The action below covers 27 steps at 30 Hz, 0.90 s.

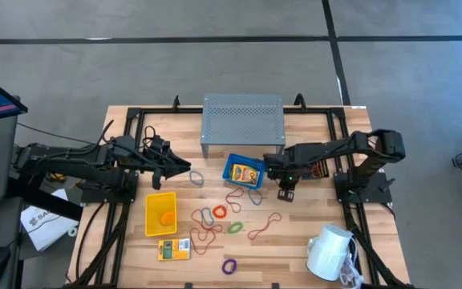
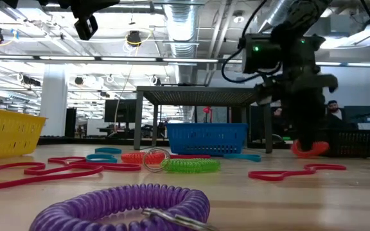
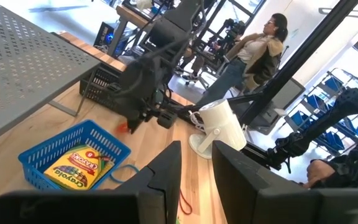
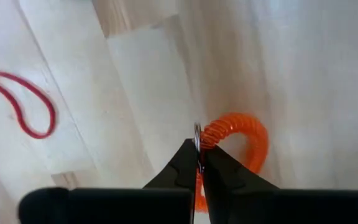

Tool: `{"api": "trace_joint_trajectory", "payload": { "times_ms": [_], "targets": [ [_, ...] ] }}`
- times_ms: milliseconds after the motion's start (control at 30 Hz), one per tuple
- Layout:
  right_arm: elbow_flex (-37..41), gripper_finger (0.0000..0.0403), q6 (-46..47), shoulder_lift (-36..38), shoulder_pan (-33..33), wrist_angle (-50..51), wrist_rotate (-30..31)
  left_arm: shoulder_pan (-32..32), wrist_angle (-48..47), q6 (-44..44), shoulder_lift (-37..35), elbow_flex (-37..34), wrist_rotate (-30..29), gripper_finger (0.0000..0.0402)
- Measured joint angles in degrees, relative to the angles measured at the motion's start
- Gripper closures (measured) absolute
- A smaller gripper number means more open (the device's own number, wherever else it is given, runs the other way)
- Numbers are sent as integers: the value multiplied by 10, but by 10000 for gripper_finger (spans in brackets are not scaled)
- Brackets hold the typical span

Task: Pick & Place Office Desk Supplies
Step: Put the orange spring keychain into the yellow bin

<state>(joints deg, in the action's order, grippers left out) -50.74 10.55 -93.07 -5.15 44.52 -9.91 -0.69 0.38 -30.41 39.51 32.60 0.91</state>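
OK, I have the right gripper (image 4: 199,163) clamped on the orange coil loop (image 4: 244,138), on the table (image 1: 295,241) just right of the blue bin (image 1: 244,171); left gripper (image 3: 194,171) hovers, fingers parted, empty

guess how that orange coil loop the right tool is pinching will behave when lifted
The orange spiral-coil plastic loop is thin and open, so probably very light. Its springy coils may stretch or sag. The right tool, shut on just its edge, could let it dangle and swing.
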Motion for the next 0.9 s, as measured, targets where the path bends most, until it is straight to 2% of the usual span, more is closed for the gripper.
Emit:
{"api": "trace_joint_trajectory", "payload": {
  "times_ms": [300, 467, 600, 733, 900],
  "targets": [
    [-47, 400, 34, 56, 29, -3, -16, 0, -12, 0, 0, 0, 0, 316],
    [-72, 401, 67, 94, 37, -26, -50, 0, -11, 0, 0, 0, 0, 316],
    [-85, 401, 105, 127, 45, -115, -109, 0, 5, 24, 23, 0, -7, 316],
    [-90, 401, 172, 156, 49, -245, -184, 0, 50, 73, 72, 0, 2, 316],
    [-91, 401, 265, 174, 52, -413, -218, 0, 158, 123, 138, 0, 37, 316]
  ]
}}
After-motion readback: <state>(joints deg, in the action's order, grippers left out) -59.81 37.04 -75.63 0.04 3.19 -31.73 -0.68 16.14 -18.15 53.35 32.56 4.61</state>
